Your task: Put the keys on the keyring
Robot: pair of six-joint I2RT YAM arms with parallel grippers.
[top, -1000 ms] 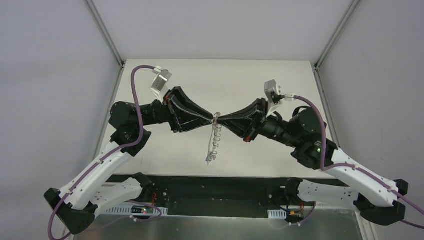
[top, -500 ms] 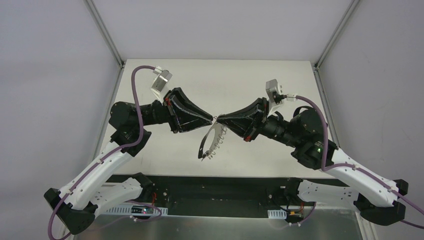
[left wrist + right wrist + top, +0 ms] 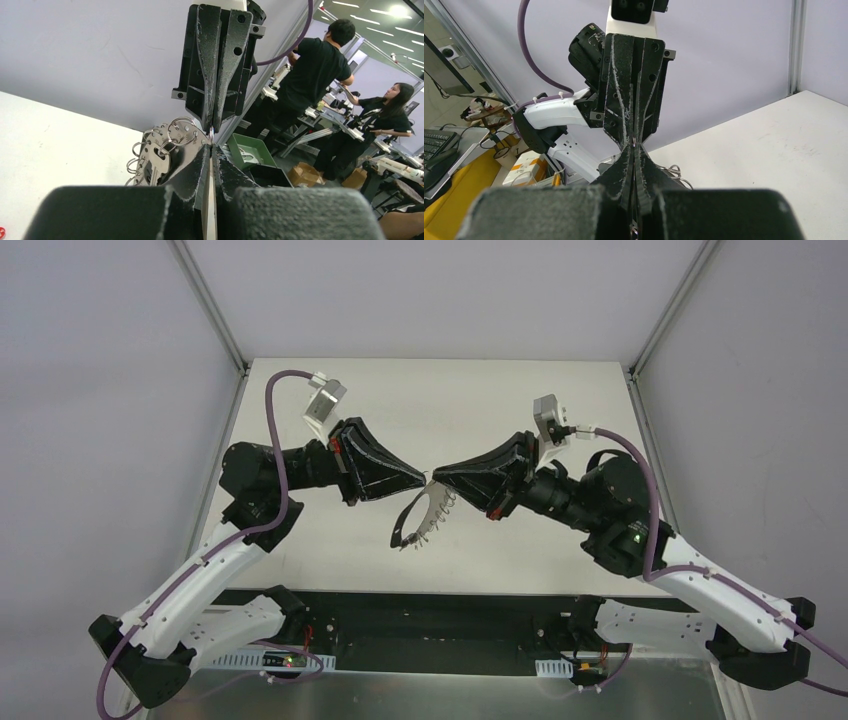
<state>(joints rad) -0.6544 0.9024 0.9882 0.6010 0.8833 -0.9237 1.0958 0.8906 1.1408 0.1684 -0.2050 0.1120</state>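
Observation:
Both grippers meet tip to tip above the middle of the white table (image 3: 540, 400). My right gripper (image 3: 434, 479) is shut on the top of the keyring (image 3: 415, 525), a flat metal plate fringed with small metal rings that hangs down and to the left from the tips. My left gripper (image 3: 424, 480) is shut too. In the left wrist view a ring runs edge-on into the seam of its tips (image 3: 212, 146), while the fringe of the keyring (image 3: 157, 157) hangs left of the fingers. The right wrist view shows a few of its rings (image 3: 674, 170) beside the shut right gripper (image 3: 634, 147). A key hangs among the rings in the left wrist view.
Both arms reach inward from the near corners of the table. Metal frame posts (image 3: 215, 315) stand at the back corners, with grey walls on three sides. Past the table's edge, the left wrist view takes in a green bin (image 3: 247, 150) and people at benches.
The keyring hung straight down between both grippers; it has swung out to the left below the right gripper. The left jaws, a little apart before, have closed at its top.

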